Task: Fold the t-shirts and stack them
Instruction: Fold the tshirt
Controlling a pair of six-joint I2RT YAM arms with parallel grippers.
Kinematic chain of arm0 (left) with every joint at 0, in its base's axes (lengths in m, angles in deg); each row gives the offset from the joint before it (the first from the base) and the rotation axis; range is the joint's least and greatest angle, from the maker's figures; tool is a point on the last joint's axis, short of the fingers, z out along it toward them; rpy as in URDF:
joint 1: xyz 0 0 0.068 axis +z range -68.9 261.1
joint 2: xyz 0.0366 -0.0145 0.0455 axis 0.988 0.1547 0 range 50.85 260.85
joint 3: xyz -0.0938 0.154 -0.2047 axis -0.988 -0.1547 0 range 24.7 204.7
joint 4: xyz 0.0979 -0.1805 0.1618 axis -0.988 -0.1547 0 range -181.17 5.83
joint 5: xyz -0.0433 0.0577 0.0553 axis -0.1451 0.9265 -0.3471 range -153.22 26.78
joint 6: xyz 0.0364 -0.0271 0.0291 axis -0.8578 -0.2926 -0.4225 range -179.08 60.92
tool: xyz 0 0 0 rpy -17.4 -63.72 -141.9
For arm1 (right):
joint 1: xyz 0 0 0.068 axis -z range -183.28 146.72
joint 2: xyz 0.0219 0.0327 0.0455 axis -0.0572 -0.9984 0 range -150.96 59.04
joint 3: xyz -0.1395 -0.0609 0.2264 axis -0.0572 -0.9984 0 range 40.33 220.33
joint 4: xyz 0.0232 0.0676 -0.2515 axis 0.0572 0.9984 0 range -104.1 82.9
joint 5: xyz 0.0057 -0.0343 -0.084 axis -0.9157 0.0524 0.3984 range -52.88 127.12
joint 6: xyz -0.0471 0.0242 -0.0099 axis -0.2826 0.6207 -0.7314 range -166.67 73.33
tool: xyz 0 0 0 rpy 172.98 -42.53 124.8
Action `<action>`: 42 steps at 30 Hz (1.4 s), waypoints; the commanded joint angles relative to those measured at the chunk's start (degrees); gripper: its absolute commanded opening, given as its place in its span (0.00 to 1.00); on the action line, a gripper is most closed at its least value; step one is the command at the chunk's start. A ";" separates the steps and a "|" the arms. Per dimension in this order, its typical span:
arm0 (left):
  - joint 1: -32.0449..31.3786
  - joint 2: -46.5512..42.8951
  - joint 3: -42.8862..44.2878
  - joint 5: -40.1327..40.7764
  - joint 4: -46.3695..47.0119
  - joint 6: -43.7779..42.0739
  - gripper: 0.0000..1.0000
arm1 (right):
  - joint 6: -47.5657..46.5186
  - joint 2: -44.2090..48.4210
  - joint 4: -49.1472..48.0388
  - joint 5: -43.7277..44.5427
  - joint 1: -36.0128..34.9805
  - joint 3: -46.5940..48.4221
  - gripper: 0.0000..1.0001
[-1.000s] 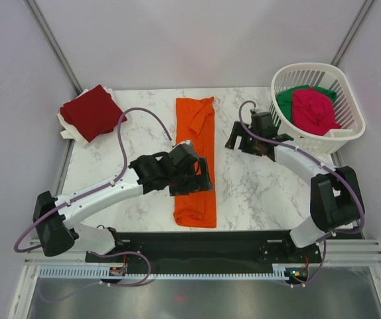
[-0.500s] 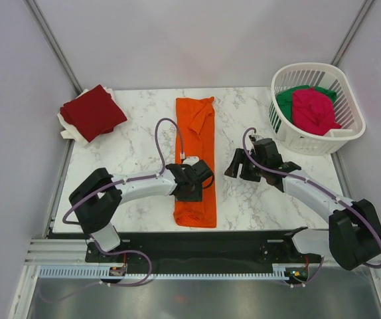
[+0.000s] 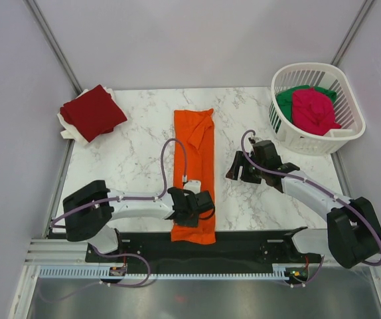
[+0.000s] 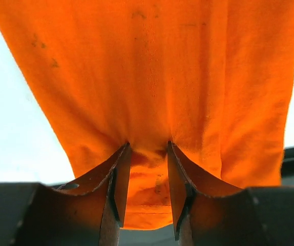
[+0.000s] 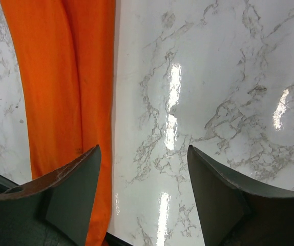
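Observation:
The bright orange t-shirt point(image 3: 194, 153) lies as a long narrow strip down the middle of the marble table, its near end hanging over the front edge. My left gripper point(image 3: 192, 205) sits low at that near end, part open, its fingertips pressing on the orange cloth point(image 4: 152, 77) with a gap between them. My right gripper point(image 3: 238, 169) hovers open over bare marble just right of the strip, with the orange edge point(image 5: 60, 77) beside its left finger. A folded dark red t-shirt point(image 3: 92, 111) rests at the far left. The magenta-pink point(image 3: 315, 109) and green point(image 3: 287, 101) t-shirts lie crumpled in the basket.
The white lattice basket point(image 3: 360, 126) stands at the far right corner. A white cloth point(image 3: 68, 127) shows under the dark red shirt. The black mounting rail point(image 3: 243, 242) runs along the table's near edge.
My left gripper came down to the shirt's near end and pressed on it with its fingers part open, dragging the strip toward the front edge. My right gripper moved nearer and narrowed slightly.

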 commanded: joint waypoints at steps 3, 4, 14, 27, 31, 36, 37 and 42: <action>-7.81 1.47 6.04 8.96 -15.89 12.59 0.47 | -1.35 -1.38 -1.72 1.53 0.08 0.28 0.77; -9.65 3.04 7.28 10.12 -18.55 13.74 0.48 | -1.27 -1.74 -1.81 1.45 0.08 0.28 0.77; -12.58 -0.59 13.19 14.61 -32.29 19.56 0.73 | 1.18 -0.09 -0.49 -11.28 -0.79 -1.56 0.81; 14.84 -16.19 -1.15 1.35 1.35 -9.80 0.69 | 6.99 -0.05 -7.61 -13.66 -7.91 -1.75 0.41; 16.78 -7.09 1.39 -0.94 5.33 -13.40 0.67 | 8.40 -8.58 -12.52 -16.74 -9.05 0.02 0.35; 18.27 1.91 4.30 -4.45 9.28 -14.02 0.64 | 6.56 -17.63 -15.61 -16.22 -10.73 2.47 0.31; 18.80 2.87 4.56 -4.80 10.16 -14.20 0.64 | 6.03 -18.87 -15.52 -15.70 -10.73 3.52 0.31; 21.79 9.11 7.02 -6.91 11.48 -16.13 0.63 | 3.39 -29.50 -13.33 -14.73 -9.76 9.84 0.27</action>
